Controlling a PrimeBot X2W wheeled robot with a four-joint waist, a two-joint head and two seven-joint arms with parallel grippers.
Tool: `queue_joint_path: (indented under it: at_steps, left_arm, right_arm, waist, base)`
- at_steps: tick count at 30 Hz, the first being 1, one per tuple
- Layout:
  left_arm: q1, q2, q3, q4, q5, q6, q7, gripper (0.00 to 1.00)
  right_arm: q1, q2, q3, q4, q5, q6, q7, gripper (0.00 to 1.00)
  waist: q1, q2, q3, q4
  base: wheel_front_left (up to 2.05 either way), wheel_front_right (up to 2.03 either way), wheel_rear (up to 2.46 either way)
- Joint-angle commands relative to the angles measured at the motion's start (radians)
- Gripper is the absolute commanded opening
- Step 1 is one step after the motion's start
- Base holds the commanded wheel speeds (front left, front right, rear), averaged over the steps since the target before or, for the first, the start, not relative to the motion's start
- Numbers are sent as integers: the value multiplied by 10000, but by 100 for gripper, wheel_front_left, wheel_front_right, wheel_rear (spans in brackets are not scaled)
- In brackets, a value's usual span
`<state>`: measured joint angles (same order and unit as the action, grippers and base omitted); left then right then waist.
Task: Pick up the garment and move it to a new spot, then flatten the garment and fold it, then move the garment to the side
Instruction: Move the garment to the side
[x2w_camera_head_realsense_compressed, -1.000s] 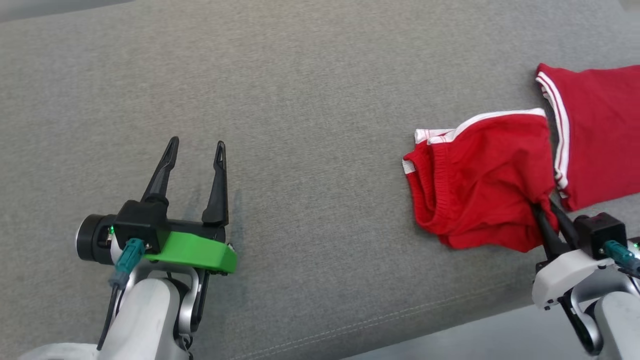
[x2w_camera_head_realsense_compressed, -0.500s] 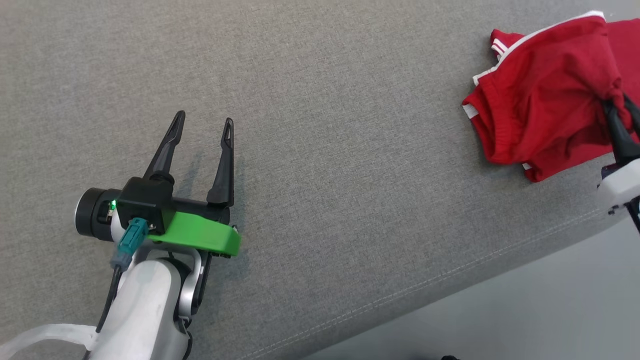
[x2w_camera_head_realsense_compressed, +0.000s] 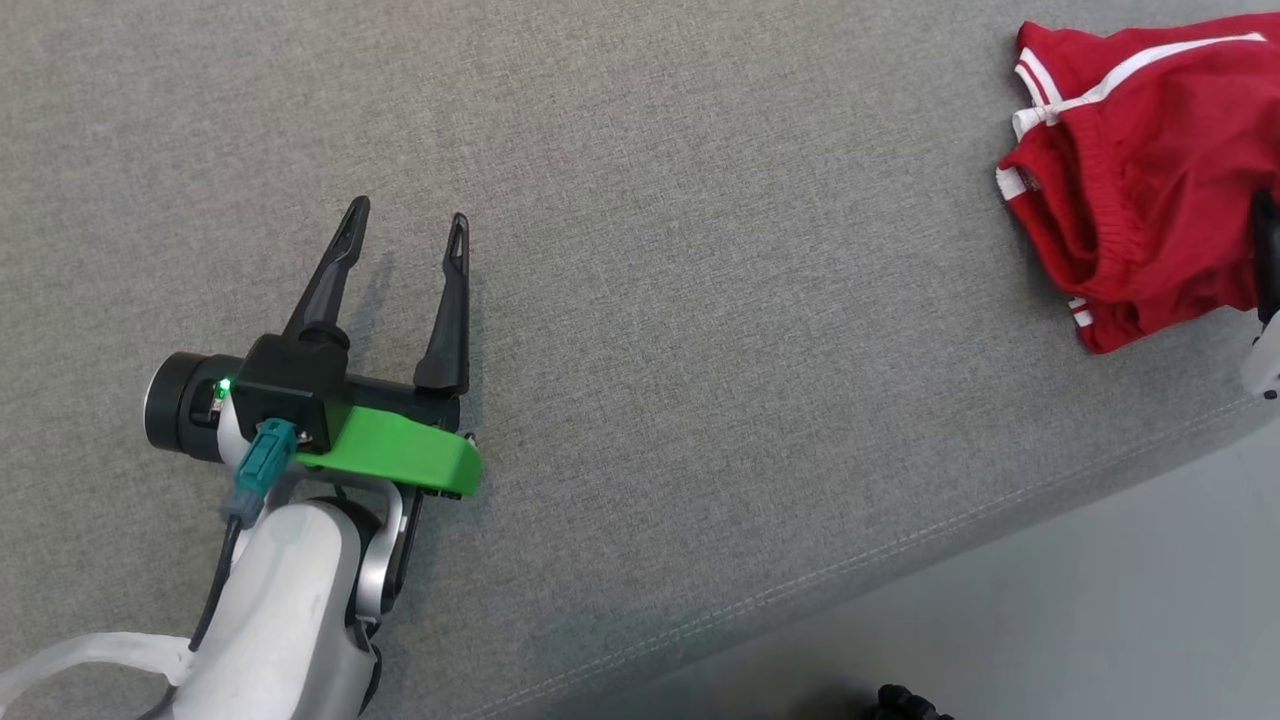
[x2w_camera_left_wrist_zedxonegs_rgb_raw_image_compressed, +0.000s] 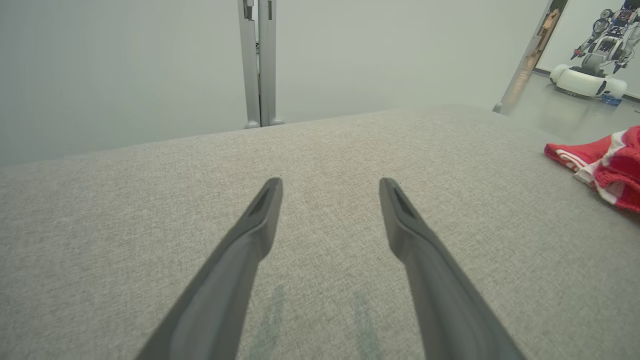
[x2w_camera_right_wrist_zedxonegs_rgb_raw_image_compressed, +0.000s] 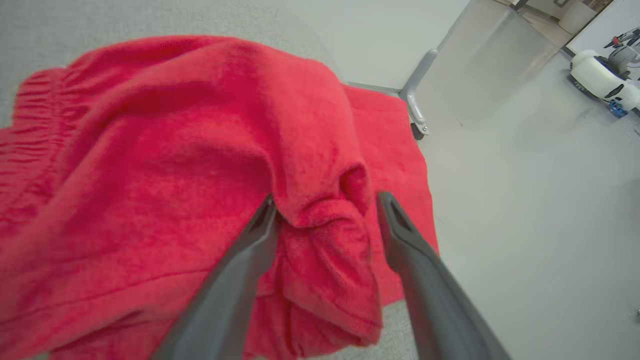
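Red knit garment (x2w_camera_head_realsense_compressed: 1130, 200) with white stripes lies bunched at the right end of the grey fabric-covered bench (x2w_camera_head_realsense_compressed: 700, 300). The right gripper (x2w_camera_right_wrist_zedxonegs_rgb_raw_image_compressed: 325, 205) is released, its jaws parted around a raised fold of the cloth. The left gripper (x2w_camera_head_realsense_compressed: 408, 213) hovers spread wide over the bench's left part.

Bright, even light. Faint shadows lie just under the left fingers (x2w_camera_left_wrist_zedxonegs_rgb_raw_image_compressed: 240, 260). The garment (x2w_camera_right_wrist_zedxonegs_rgb_raw_image_compressed: 150, 150) between the right fingers (x2w_camera_right_wrist_zedxonegs_rgb_raw_image_compressed: 235, 280) looks blurry.
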<state>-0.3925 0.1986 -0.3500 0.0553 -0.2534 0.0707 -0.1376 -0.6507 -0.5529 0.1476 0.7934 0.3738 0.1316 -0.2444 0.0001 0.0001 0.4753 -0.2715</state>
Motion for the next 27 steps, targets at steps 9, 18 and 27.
queue_joint_path:
  at_steps: [9,18,27]
  left_arm:
    - [-163,148,-20,-16,-36,44,-69,100]
    - [235,38,73,264,-310,156,-403,100]
    - [914,164,422,266,-650,398,-667,100]
  right_arm:
    - [-1274,494,-1087,2963,321,-19,-2,100]
    - [-552,737,-1098,2545,546,-19,-208,100]
    - [2173,1189,-1902,-2066,715,-18,-207,100]
  waist:
    - [-1,-1,21,113]
    - [-1,-1,-695,335]
    - [-1,-1,-1705,550]
  base:
    - [0,0,0]
    - [0,0,0]
    - [0,0,0]
